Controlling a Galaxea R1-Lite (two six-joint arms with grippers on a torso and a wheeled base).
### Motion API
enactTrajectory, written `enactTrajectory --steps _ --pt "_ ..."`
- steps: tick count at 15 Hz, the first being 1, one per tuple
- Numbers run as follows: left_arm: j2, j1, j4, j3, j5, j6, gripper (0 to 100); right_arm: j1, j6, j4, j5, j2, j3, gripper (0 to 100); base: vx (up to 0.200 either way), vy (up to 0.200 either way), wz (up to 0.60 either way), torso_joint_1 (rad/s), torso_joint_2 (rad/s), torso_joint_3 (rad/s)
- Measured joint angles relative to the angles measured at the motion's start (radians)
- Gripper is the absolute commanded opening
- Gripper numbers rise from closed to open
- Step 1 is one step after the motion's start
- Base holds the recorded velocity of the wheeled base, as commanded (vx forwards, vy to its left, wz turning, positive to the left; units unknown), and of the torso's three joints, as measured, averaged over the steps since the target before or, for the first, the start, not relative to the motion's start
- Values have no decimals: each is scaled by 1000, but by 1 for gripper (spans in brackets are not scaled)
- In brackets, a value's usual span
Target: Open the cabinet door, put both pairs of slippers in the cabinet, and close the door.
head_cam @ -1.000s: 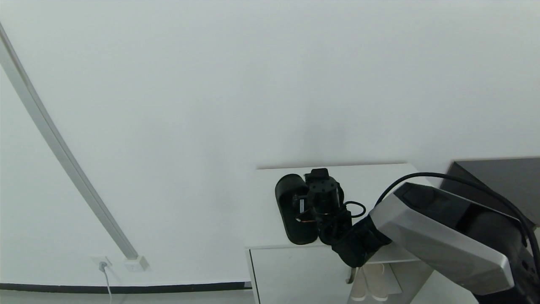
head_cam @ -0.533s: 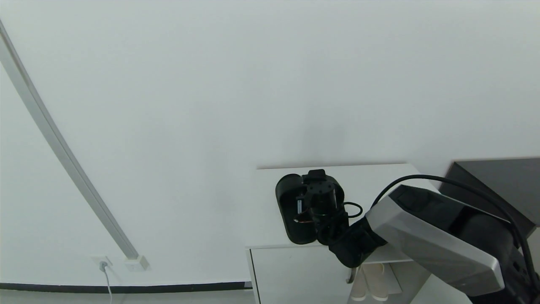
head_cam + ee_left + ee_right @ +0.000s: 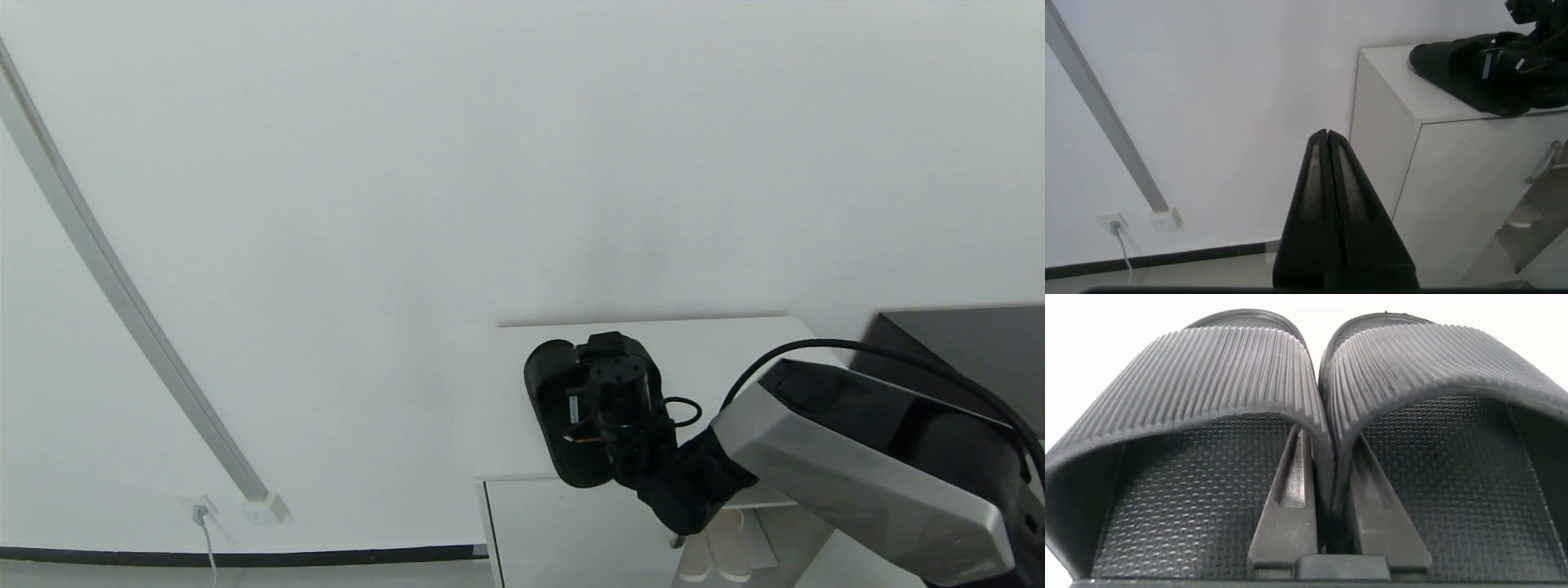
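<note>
Your right pincer (image 3: 1321, 457) pinched black slippers (image 3: 563, 416) by touching inner strap walls, one finger inside each, so pair moved as one. Pair lay at cabinet (image 3: 571, 531) top's front edge. White slippers (image 3: 722, 547) already inside. Left pincer (image 3: 1327, 175) fingers pressed together, holding nothing.

The upper slipper pair (image 3: 551, 412) lies on the cabinet (image 3: 735, 351) top, near-left; the lower slipper pair (image 3: 720, 549) stands inside, lower right.
</note>
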Motion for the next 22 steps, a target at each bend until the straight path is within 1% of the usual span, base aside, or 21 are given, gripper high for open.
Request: enactTrajectory --steps 2,4,7,9,10,12,17,22 --pt "0 0 0 0 -1 0 0 16 1 -21 7 -71 91 0 0 0 0 0 0 0" --pt "0 0 0 0 -2 -1 0 30 1 -83 69 -152 243 0 0 0 0 0 0 0" --pt "0 0 0 0 -3 1 0 34 1 -192 190 -280 486 0 0 0 0 0 0 0" --pt "0 0 0 0 -3 1 0 31 1 -214 246 -377 600 0 0 0 0 0 0 0" --pt "0 0 0 0 -3 1 0 31 0 -200 272 -426 639 0 0 0 0 0 0 0" --pt "0 0 0 0 -3 0 0 28 0 -94 301 -513 681 0 0 0 0 0 0 0" --pt "0 0 0 0 -3 -3 0 27 -2 -77 303 -572 703 0 0 0 0 0 0 0" --pt "0 0 0 0 -3 -3 0 25 -17 -77 301 -567 704 0 -200 0 0 3 0 1"
